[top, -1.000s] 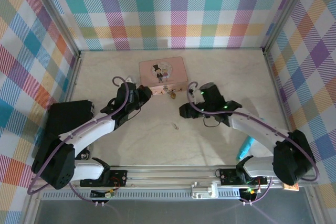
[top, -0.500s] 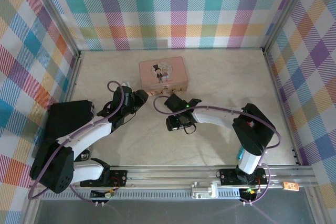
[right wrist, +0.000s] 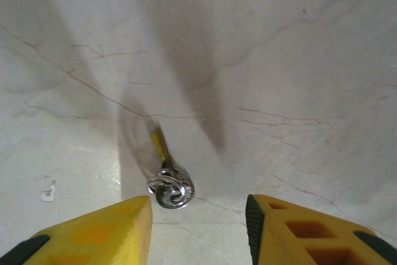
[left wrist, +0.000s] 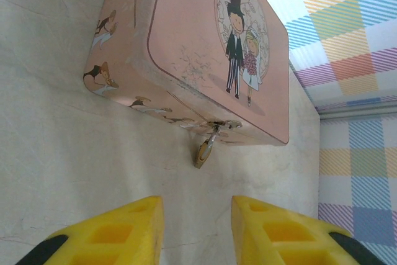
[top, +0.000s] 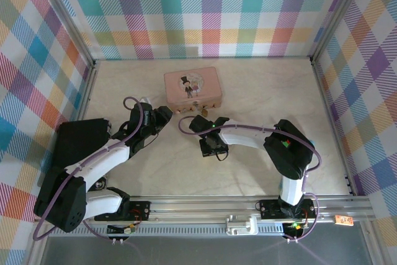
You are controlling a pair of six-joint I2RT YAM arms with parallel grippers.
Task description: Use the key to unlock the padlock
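Pale marbled worktop (top: 267, 85) boxed in by plaid walls (top: 211, 10), an enclosed cell.
Worktop cream-beige with thin brown veins, matte. Walls on the back, left and right carry a pastel check in pink, teal, orange, yellow, purple and white. Grey metal posts stand at the back corners, left (top: 61, 15) and right (top: 340, 13). An aluminium rail (top: 205, 202) runs along the near edge, with a grey floor strip (top: 205, 246) below it. In the left wrist view a grey strip (left wrist: 356, 111) sits where wall meets worktop. Light is even and diffuse — only soft grey shadows (right wrist: 186, 41) lie on the surface.
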